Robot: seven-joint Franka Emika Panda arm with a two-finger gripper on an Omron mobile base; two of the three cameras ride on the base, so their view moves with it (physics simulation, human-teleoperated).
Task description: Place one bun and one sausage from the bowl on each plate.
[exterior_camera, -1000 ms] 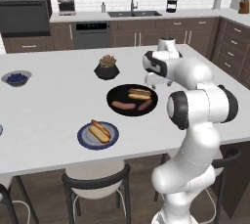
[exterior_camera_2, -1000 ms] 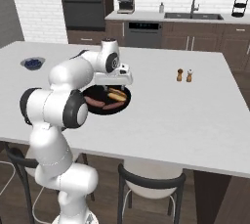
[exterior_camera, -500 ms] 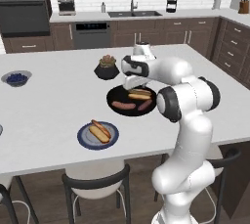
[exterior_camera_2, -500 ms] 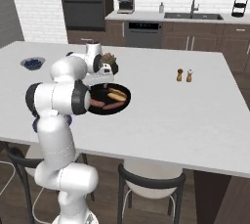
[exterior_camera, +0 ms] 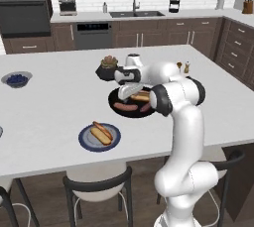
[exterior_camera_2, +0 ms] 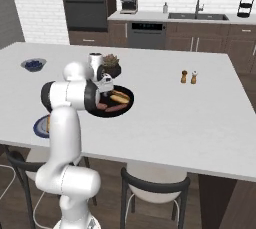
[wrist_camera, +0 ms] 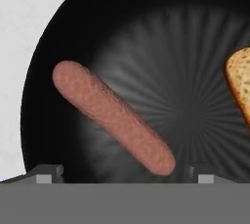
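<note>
Here the gripper (wrist_camera: 119, 171) hangs with its jaws wide apart over the black bowl (exterior_camera: 120, 113), and it holds nothing.

The white counter (exterior_camera: 59, 102) carries the bowl near its middle, with 1 sausage (wrist_camera: 112, 117) lying loose between the 2 finger tips and 1 bun (wrist_camera: 240, 87) at the bowl's side. The blue-rimmed plate (exterior_camera: 84, 140), nearer to the front edge, already holds 1 bun with a sausage. The pot with a succulent (exterior_camera: 108, 65) stands just behind the bowl. The small bowl of berries (exterior_camera: 16, 79) is well apart at the left.

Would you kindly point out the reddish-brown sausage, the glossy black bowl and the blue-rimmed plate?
Reddish-brown sausage (wrist_camera: 112, 116): hand view, mid-length.
Glossy black bowl (wrist_camera: 161, 47): hand view, bare ribbed inside.
Blue-rimmed plate (exterior_camera: 85, 141): left base view, near rim.
</note>
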